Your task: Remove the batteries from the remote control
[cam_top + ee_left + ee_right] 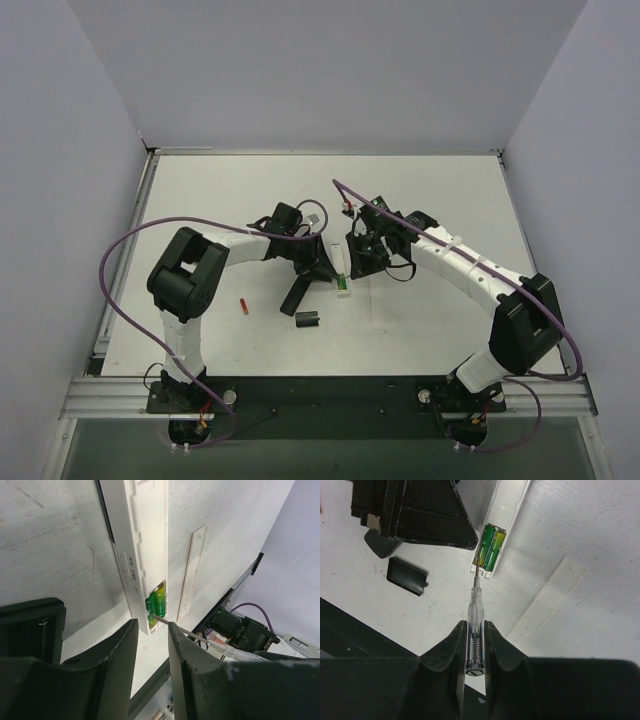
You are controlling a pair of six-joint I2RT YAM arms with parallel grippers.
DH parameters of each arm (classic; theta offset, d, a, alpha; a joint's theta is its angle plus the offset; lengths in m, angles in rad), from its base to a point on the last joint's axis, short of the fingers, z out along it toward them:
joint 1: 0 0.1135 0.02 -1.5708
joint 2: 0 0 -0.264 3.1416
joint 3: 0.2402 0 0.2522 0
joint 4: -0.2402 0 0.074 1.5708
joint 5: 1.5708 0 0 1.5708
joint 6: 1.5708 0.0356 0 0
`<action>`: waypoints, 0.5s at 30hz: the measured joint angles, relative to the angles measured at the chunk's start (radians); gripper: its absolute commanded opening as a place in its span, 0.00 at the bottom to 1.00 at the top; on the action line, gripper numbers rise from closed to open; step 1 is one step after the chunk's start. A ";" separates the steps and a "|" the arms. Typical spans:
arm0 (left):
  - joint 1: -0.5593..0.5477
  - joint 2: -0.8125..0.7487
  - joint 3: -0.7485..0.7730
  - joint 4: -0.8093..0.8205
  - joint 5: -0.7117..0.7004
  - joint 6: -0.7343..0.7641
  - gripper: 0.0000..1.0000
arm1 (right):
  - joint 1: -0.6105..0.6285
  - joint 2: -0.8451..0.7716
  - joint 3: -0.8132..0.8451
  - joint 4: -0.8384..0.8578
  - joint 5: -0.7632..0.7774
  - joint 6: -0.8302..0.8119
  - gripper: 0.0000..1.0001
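**Screwdriver tip at the open battery bay**

On my right wrist feed, the right pincer [474, 627] is clamped on the clear handle of a slim screwdriver [476, 607]. Its metal shaft points away from the pincer, into the open end of the white remote [507, 502]. The tip sits at the near end of the left cell. I cannot tell whether it is wedged under that cell or only resting against it.

Two green batteries [490, 547] lie side by side in the bay, both seated inside the remote. The remote lies flat on the counter [420, 190], with its open compartment at the end nearest the arm bases.

The left pincer [151, 627] hangs over that same end of the remote. Its jaws are parted with nothing between them. From the right wrist its dark bulk sits just beside the remote's left edge, but I cannot tell if it touches.

A long white cover strip [550, 597] lies on the counter on the remote's other side, apart from it and roughly parallel. A short black block [407, 575] lies on the opposite side, near the left pincer.

In the overhead view, one red battery [243, 307] lies loose on the counter, well apart from the remote and close to the left arm.
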 measured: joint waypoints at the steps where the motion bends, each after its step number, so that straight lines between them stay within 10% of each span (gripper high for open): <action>1: 0.000 0.000 0.001 0.000 -0.002 -0.001 0.40 | 0.002 0.008 0.002 0.000 0.006 0.000 0.00; 15: 0.014 0.023 0.066 -0.003 -0.033 -0.002 0.40 | 0.041 0.027 0.021 -0.035 0.080 -0.006 0.00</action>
